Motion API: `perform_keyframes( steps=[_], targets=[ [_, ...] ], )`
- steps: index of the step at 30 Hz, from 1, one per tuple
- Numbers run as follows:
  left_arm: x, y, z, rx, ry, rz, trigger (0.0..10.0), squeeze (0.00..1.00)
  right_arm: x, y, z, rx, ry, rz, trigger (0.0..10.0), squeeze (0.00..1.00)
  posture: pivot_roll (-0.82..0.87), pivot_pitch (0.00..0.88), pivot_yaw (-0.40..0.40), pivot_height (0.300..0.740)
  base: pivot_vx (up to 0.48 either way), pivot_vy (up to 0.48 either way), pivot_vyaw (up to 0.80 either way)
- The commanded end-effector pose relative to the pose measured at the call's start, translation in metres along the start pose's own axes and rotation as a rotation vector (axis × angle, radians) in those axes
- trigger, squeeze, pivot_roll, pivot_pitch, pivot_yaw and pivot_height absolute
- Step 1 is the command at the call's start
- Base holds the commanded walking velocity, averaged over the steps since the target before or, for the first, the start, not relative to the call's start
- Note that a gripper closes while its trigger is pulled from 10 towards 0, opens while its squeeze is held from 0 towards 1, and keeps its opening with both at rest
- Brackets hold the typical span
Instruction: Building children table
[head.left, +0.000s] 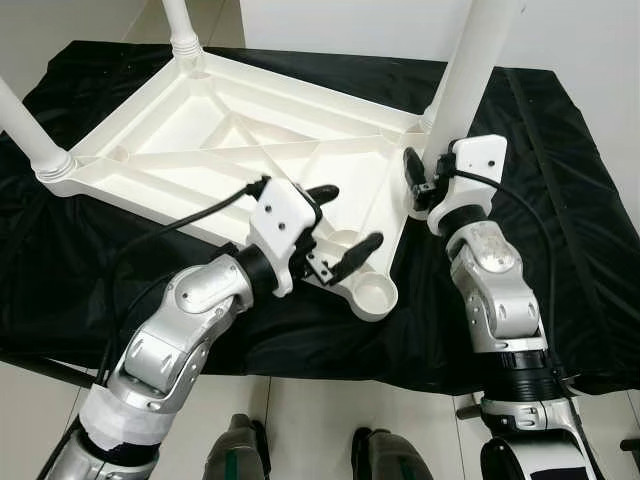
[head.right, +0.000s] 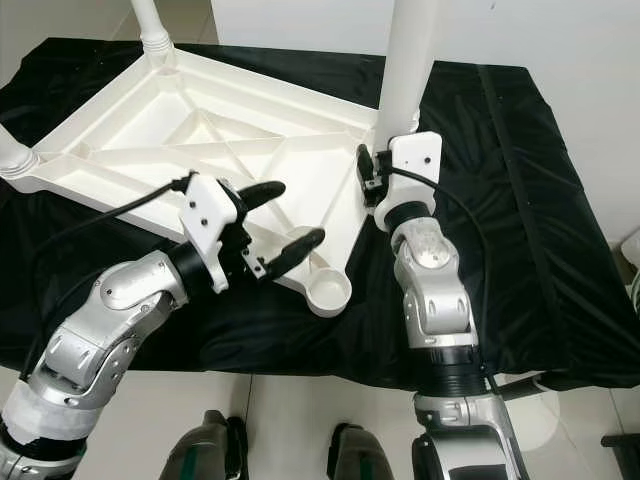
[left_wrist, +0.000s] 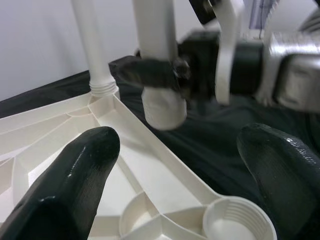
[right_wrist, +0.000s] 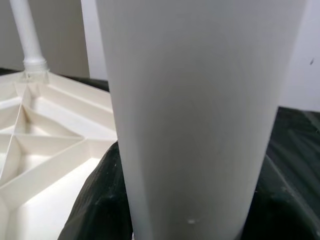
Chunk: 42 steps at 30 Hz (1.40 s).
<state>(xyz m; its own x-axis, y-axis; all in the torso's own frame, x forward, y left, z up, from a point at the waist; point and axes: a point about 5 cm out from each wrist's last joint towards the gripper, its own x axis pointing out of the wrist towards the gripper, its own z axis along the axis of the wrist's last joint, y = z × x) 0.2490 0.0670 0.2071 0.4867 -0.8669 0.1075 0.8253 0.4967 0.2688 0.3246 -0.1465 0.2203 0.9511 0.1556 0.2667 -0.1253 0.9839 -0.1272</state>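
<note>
- Left eye view: white plastic tabletop (head.left: 250, 150) upside down on black cloth (head.left: 560, 200) — ribbed underside up.
- Three white legs (head.left: 470, 60) upright in corner sockets — one socket (head.left: 375, 293) empty.
- Left gripper (head.left: 335, 225) spread wide above empty socket.
- Right gripper (head.left: 428, 180) pinching near leg's base.

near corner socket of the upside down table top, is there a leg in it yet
No, the near corner socket is an open, hollow ring, while the right gripper holds a white leg in the air beside the table top.
</note>
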Motion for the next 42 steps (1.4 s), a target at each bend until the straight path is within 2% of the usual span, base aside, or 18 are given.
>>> perform_keyframes(
  steps=[1,3,8,11,15,20,23,27,38,42],
  targets=[
    [0.0,-0.008,-0.01,0.033,0.045,-0.155,10.0,0.0,0.004,0.001,0.004,-0.003,-0.025,0.009,10.0,0.0,-0.02,0.102,0.021,0.74,0.0,0.0,0.0],
    [0.0,-0.009,-0.023,0.08,0.087,-0.162,10.0,0.0,0.004,-0.001,0.01,0.009,-0.054,0.003,10.0,0.0,-0.03,0.091,0.029,0.74,0.0,0.0,0.0],
    [0.001,-0.008,-0.029,0.088,0.108,-0.146,10.0,0.0,0.003,-0.002,0.016,0.029,-0.078,-0.003,10.0,0.0,-0.03,0.091,0.029,0.74,0.0,0.0,0.0],
    [-0.002,-0.006,-0.044,0.022,0.175,-0.129,10.0,0.0,0.001,-0.001,0.027,0.101,-0.131,0.014,10.0,0.0,-0.04,0.088,0.045,0.74,0.0,0.0,0.0],
    [-0.005,-0.001,-0.06,-0.002,0.23,-0.114,10.0,0.0,0.0,-0.003,0.031,0.124,-0.161,0.015,10.0,0.0,-0.03,0.071,0.062,0.74,0.0,0.0,0.0],
    [-0.009,0.001,-0.065,0.008,0.251,-0.127,10.0,0.0,0.0,-0.005,0.03,0.129,-0.163,0.007,10.0,0.0,-0.03,0.069,0.061,0.74,0.0,0.0,0.0],
    [-0.017,0.007,-0.072,0.025,0.285,-0.134,10.0,0.0,0.0,-0.005,0.031,0.131,-0.172,0.013,10.0,0.0,-0.04,0.049,0.066,0.74,0.0,0.0,0.0],
    [-0.021,0.012,-0.078,0.055,0.316,-0.128,10.0,0.0,0.0,-0.005,0.032,0.137,-0.176,0.015,10.0,0.0,-0.04,0.043,0.066,0.74,0.0,0.0,0.0],
    [-0.004,0.01,-0.082,0.101,0.312,-0.115,10.0,0.0,0.0,-0.005,0.034,0.154,-0.182,0.017,10.0,0.0,-0.05,0.055,0.057,0.74,0.0,0.0,0.0],
    [0.008,0.01,-0.08,0.093,0.291,-0.098,10.0,0.0,0.0,-0.004,0.035,0.159,-0.184,0.02,10.0,0.0,-0.04,0.058,0.056,0.74,0.0,0.0,0.0]
  ],
)
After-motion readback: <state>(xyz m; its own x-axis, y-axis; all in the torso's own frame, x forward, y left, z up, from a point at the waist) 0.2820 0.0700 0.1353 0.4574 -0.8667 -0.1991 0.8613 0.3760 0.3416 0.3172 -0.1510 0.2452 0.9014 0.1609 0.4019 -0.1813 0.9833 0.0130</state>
